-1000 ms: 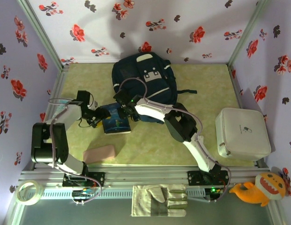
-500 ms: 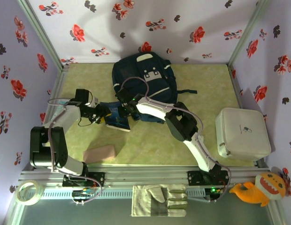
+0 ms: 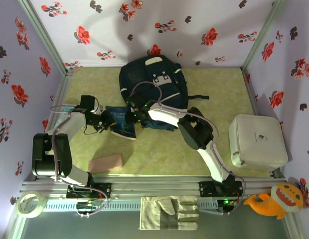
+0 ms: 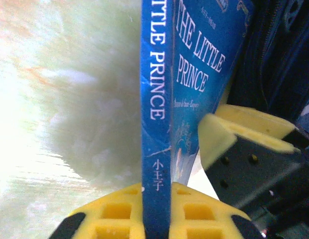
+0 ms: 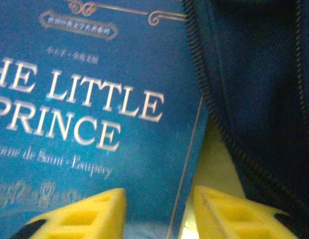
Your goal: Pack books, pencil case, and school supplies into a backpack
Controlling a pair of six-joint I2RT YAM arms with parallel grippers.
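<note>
- At the left-centre of the surface point(image 3: 159, 144): the blue book point(image 3: 120, 123), titled "The Little Prince", is held tilted. Its spine faces the left arm and its cover faces up.
- Left jaws: closed tight on the lower spine of the book point(image 4: 155, 124), which runs up between the two yellow fingers point(image 4: 114, 214).
- Right jaws: partly open and gripping nothing. The yellow fingers point(image 5: 79, 216) stand apart in front of the cover point(image 5: 94, 99), one on each side of its outer edge.
- Book against backpack: the cover's edge lies just beside the open zip point(image 5: 214, 114). Whether any of the book is inside cannot be told.
- Backpack: lies flat at the far middle of the surface, with its grey-white patches up.
- Pencil case point(image 3: 105, 163): pink, flat on the surface near the front left, well apart from the book.
- Other items: a white case point(image 3: 257, 141) sits at the right, and a work glove point(image 3: 169, 213) lies on the front rail.
</note>
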